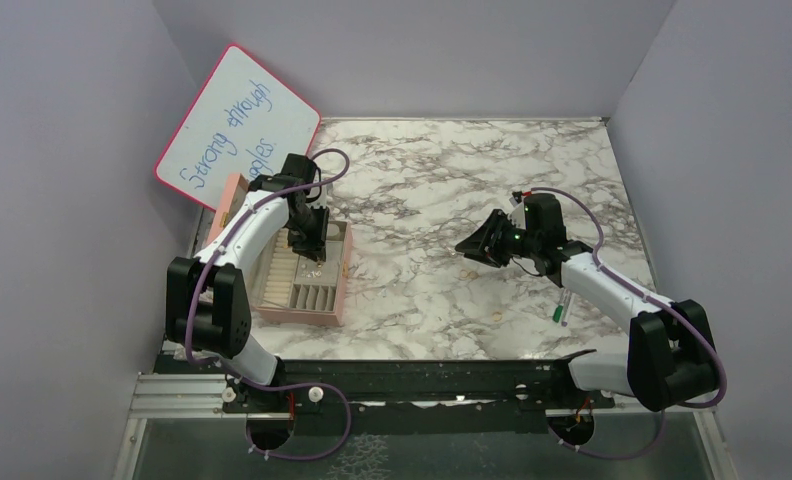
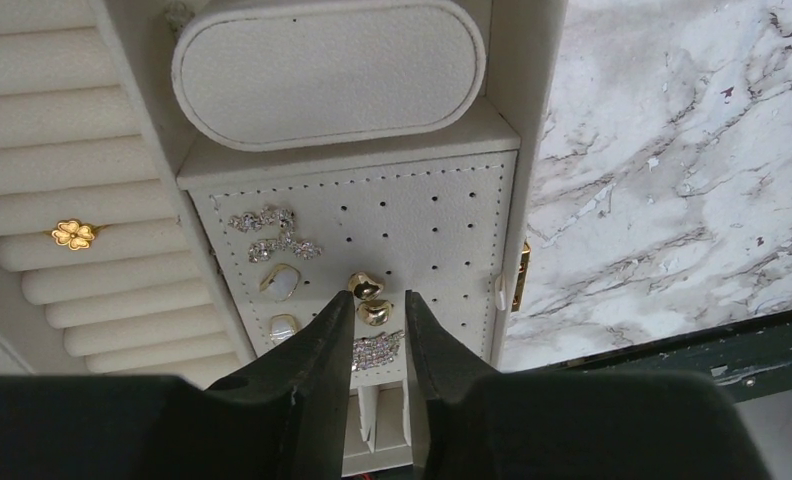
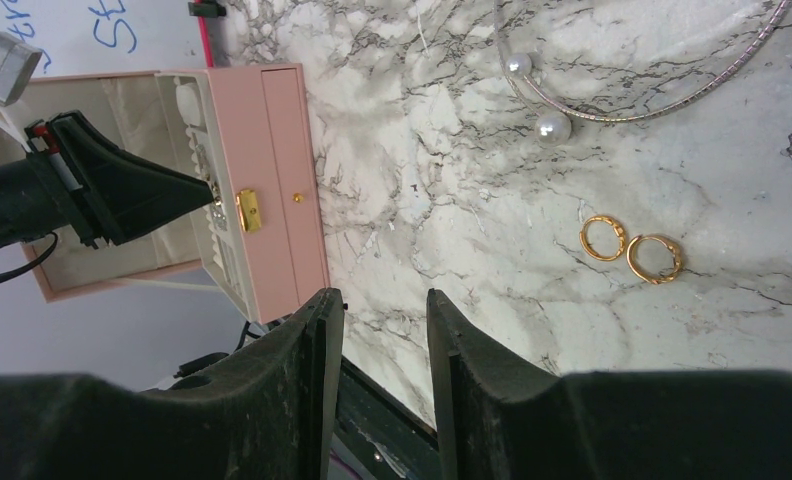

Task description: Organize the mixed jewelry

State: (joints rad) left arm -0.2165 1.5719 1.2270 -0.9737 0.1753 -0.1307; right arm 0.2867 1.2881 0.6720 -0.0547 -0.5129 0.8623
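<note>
The pink jewelry box lies open at the left. My left gripper hangs over its perforated cream earring panel, open. Two gold studs sit on the panel between the tips, untouched by either finger. Crystal pieces and white-stone studs are pinned beside them. A gold flower ring rests in the ring rolls. My right gripper hovers open and empty above the marble. Two gold hoops and a pearl-tipped necklace lie loose on the table.
A pink-framed whiteboard leans against the back left wall behind the box. A green-and-white pen lies beside the right arm. An oval cream cushion fills the compartment above the earring panel. Purple walls enclose the marble table.
</note>
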